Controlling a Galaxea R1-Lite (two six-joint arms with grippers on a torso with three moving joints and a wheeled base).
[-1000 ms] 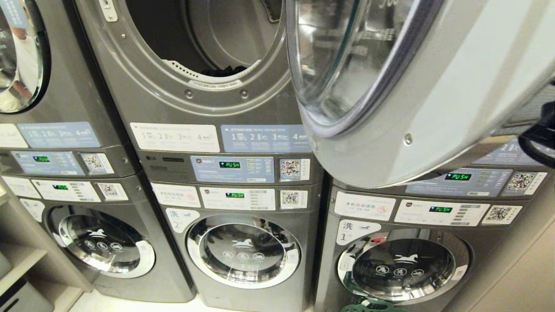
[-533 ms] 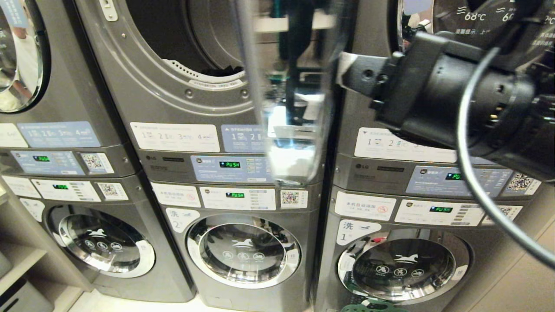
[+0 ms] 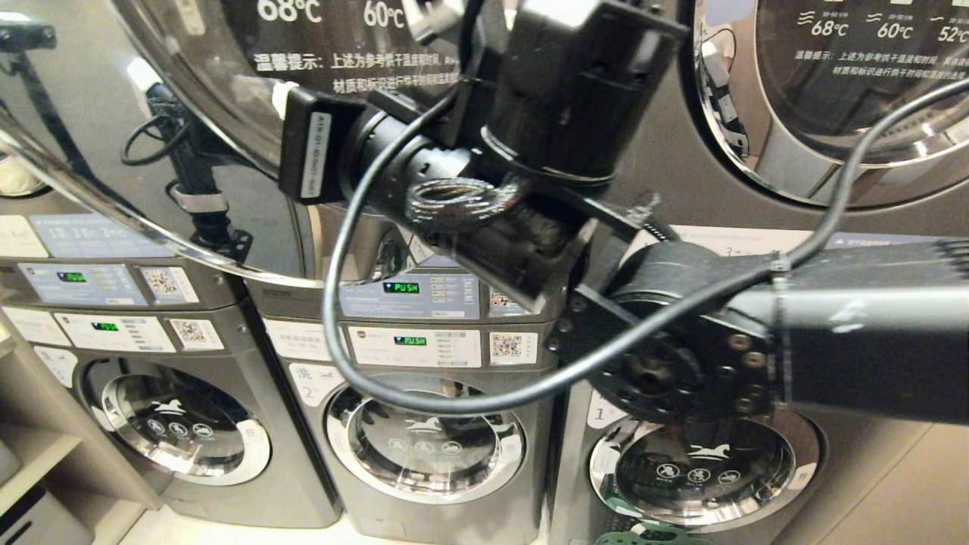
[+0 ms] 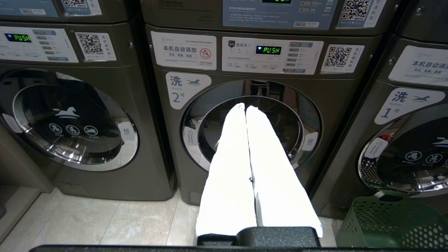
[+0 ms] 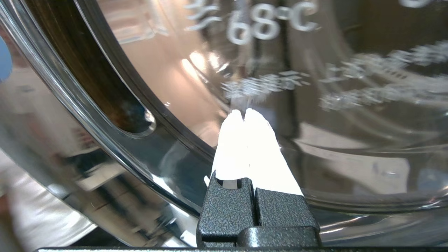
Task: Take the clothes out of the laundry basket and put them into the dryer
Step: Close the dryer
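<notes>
The middle dryer's round glass door [image 3: 189, 91], printed with temperatures, stands across the dryer's opening. My right arm [image 3: 530, 113] reaches in from the right and fills the middle of the head view. The right gripper [image 5: 244, 112] is shut, its white fingertips at the door glass [image 5: 315, 87] below the "68°C" print, with nothing between them. My left gripper [image 4: 245, 106] hangs parked low, shut and empty, pointing at washer no. 2 [image 4: 250, 126]. The green laundry basket [image 4: 392, 224] stands on the floor in front of washer no. 1; its rim [image 3: 643, 537] shows in the head view. The clothes are out of view.
Stacked grey machines fill the wall, dryers above and washers [image 3: 182, 431] below, with control panels [image 3: 409, 295] between. The right dryer's door [image 3: 833, 91] is closed. A black cable [image 3: 341, 303] loops from the right arm. Shelving [image 3: 30, 454] stands at the far left.
The dryer door has swung from wide open on the right to across the opening. My right arm has come in from the right and followed it leftward. The clothes inside no longer show.
</notes>
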